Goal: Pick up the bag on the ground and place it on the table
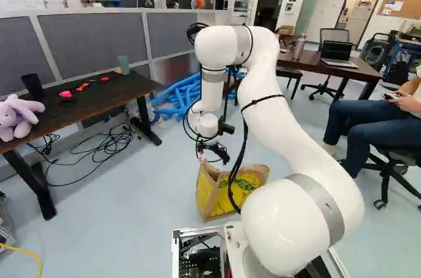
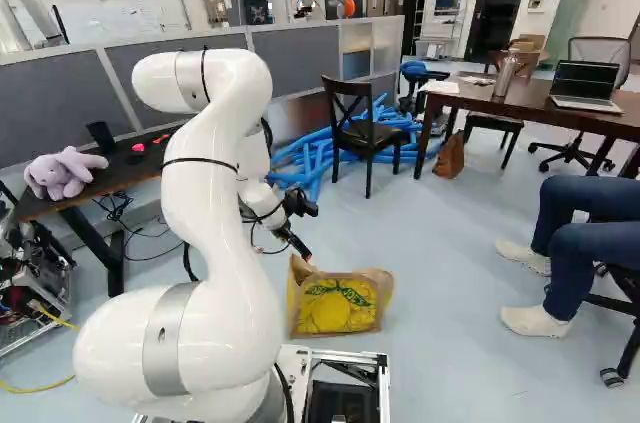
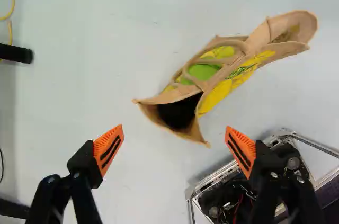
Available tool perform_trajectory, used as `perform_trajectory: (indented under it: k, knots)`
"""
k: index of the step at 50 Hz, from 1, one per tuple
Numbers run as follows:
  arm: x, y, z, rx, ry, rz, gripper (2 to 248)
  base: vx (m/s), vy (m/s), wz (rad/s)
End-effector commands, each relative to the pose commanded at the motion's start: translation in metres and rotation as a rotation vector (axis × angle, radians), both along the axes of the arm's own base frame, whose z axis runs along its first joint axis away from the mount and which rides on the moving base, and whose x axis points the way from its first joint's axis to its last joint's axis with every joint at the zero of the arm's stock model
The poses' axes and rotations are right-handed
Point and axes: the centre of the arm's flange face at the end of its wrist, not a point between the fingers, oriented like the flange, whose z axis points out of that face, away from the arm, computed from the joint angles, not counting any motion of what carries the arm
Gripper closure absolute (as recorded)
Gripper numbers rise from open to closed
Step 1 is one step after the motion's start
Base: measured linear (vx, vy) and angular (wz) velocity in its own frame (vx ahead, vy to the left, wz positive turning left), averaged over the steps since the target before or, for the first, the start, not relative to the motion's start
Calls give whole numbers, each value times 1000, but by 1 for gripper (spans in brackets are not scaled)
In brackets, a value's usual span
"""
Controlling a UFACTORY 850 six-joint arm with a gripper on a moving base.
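In the left base view, the gripper (image 1: 215, 154) hangs at the end of the white arm, above the near side of the bag (image 1: 209, 194). The bag stands on the smooth, pale floor (image 1: 125, 225), just ahead of the base, its tan sides slightly creased around yellow panels. To its left is a dark, flat-topped table (image 1: 85, 102) with a plush lilac toy (image 1: 18, 119) on it.

In the right base view, the bag shows a broad, boxy face: a yellow print with green lettering, bordered in tan. The black gripper tilts down near its upper left corner.

In the wrist view, the gripper (image 3: 174, 133) has its fingers spread wide, their ridged orange pads (image 3: 108, 150) well apart. The bag lies ahead, apart from both, its pointed mouth gaping on a dark inside, with rounded, rope-like handles (image 3: 193, 78) folded across its top.
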Motion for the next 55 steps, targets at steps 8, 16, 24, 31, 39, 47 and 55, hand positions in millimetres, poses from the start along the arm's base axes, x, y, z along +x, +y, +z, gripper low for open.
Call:
perform_trajectory:
  k: [8,16,24,31,39,47,55]
  knots:
    - [1,-8,-12,-3,14,-16,3,0,0,0]
    - [2,-18,-24,-6,27,-37,3,0,0,0]
    - [3,-29,-36,-7,39,-61,3,0,0,0]
    - [5,-39,-46,-9,49,-82,3,0,0,0]
    - [7,-52,-58,-10,58,-109,3,0,0,0]
    - [12,-66,-70,-9,61,-139,3,0,0,0]
    - [18,-79,-83,-8,60,-168,3,0,0,0]
